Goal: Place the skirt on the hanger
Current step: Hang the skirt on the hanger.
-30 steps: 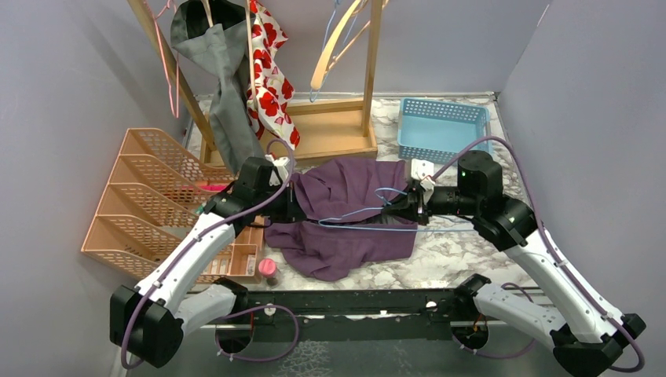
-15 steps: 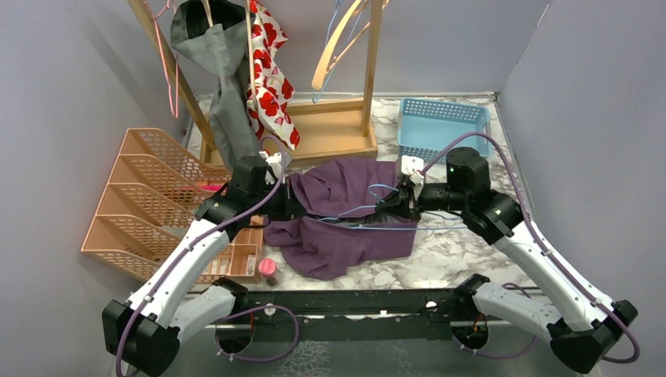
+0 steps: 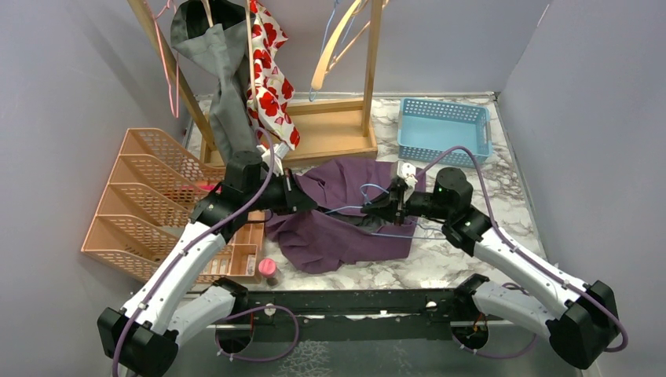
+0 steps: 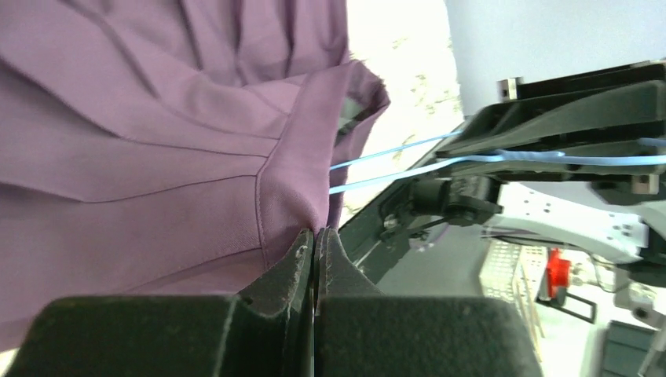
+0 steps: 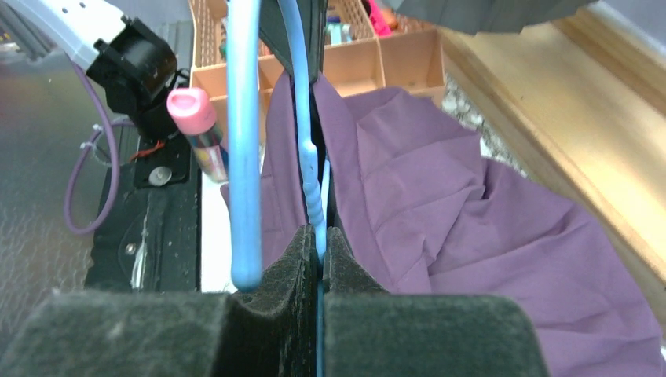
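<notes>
The purple skirt (image 3: 339,228) lies crumpled on the marble table in the middle of the top view. My left gripper (image 3: 308,206) is shut on a fold of the skirt (image 4: 196,157), pinching the cloth at its tips (image 4: 316,234). My right gripper (image 3: 375,212) is shut on the thin blue wire hanger (image 3: 357,209), whose wire (image 5: 312,149) runs up from between the pads, with its rounded end (image 5: 244,157) to the left. The two grippers face each other over the skirt (image 5: 471,220), the hanger stretched between them.
A wooden clothes rack (image 3: 338,133) with a grey garment (image 3: 220,71) and a red-flowered one (image 3: 271,78) stands at the back. A blue basket (image 3: 444,129) sits back right. An orange organiser (image 3: 149,196) is at the left, a pink-capped bottle (image 3: 268,271) near the front edge.
My right gripper has carried the hanger leftward and closer to the left gripper. My left gripper has lifted its fold of skirt slightly toward the hanger. The skirt has opened wider between them.
</notes>
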You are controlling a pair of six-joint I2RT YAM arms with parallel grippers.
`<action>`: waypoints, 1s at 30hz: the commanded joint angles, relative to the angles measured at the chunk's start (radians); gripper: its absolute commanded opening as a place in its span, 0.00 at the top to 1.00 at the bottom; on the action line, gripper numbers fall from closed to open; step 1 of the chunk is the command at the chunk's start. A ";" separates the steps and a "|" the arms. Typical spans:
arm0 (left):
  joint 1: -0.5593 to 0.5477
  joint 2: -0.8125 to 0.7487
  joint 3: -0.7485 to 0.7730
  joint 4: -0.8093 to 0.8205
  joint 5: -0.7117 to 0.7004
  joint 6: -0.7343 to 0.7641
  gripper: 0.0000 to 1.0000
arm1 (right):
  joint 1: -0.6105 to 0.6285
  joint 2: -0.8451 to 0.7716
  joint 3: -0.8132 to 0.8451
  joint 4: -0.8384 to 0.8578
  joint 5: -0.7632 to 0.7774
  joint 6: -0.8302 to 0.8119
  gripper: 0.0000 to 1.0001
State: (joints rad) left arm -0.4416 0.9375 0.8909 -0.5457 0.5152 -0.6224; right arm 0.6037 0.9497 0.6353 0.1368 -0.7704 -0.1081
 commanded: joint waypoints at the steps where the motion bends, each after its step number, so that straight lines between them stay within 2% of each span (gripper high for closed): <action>1: -0.029 -0.032 -0.054 0.306 0.156 -0.227 1.00 | 0.017 0.029 -0.043 0.323 0.030 0.090 0.99; 5: -0.109 -0.003 -0.074 0.456 0.116 -0.333 1.00 | 0.019 0.058 -0.104 0.504 0.028 0.145 0.99; 11: -0.210 0.069 -0.055 0.550 0.044 -0.345 1.00 | 0.021 0.105 -0.145 0.669 0.013 0.196 0.99; 13: -0.211 0.071 -0.056 0.546 0.037 -0.291 0.88 | 0.021 0.106 -0.158 0.706 0.020 0.203 0.99; 15: -0.211 0.056 -0.065 0.532 0.016 -0.231 0.71 | 0.021 0.101 -0.179 0.749 0.029 0.211 0.99; 17: -0.210 0.038 -0.058 0.499 -0.007 -0.141 0.59 | 0.021 0.094 -0.200 0.796 0.037 0.222 0.99; 20: -0.210 -0.001 -0.025 0.442 -0.053 0.018 0.47 | 0.021 0.087 -0.219 0.849 0.041 0.240 0.99; 24: -0.210 -0.049 0.027 0.366 -0.081 0.309 0.39 | 0.021 0.084 -0.242 0.912 0.050 0.269 0.99; 30: -0.210 -0.044 0.107 0.156 -0.106 0.789 0.36 | 0.021 0.078 -0.243 0.924 0.050 0.270 0.99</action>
State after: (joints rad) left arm -0.6487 0.8936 0.9470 -0.2321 0.4492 -0.2584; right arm 0.6163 1.0538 0.3965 0.9443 -0.7448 0.1467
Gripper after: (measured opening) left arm 0.636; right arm 0.041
